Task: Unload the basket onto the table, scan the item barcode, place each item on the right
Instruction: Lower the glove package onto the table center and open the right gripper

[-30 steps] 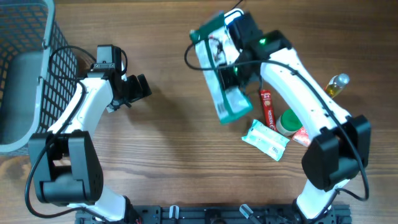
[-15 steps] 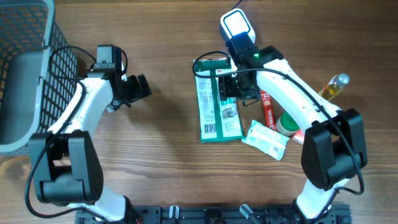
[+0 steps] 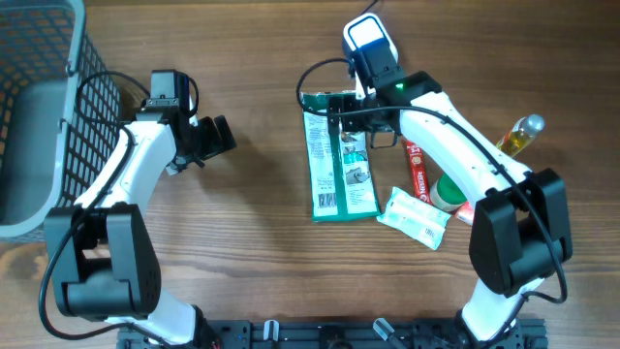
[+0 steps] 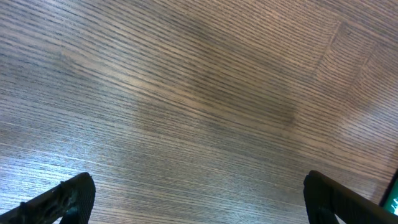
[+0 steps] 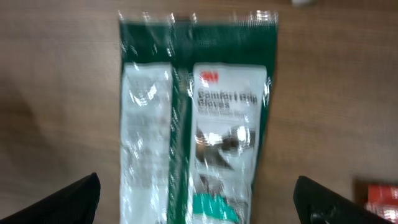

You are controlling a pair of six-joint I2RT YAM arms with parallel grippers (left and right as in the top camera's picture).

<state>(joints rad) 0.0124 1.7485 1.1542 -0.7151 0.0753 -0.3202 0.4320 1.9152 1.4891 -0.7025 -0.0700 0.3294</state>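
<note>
Glove packet [image 3: 341, 170] lies flat on the table [image 3: 262, 252]. Right gripper [image 3: 360, 124] hovers over the packet's far end, jaws spread, gripping nothing. Left gripper [image 3: 218, 136], jaws spread, stands well left of the packet.

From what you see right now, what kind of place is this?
Probably a mock shop checkout: a likely barcode scanner, a grey basket, and packaged goods such as the green glove packet.

A green-and-white glove packet [image 3: 339, 184], a red tube [image 3: 417, 167] and a grey grid-walled basket [image 3: 39, 58] stand out against the brown, finely grained table [image 3: 262, 262].
</note>
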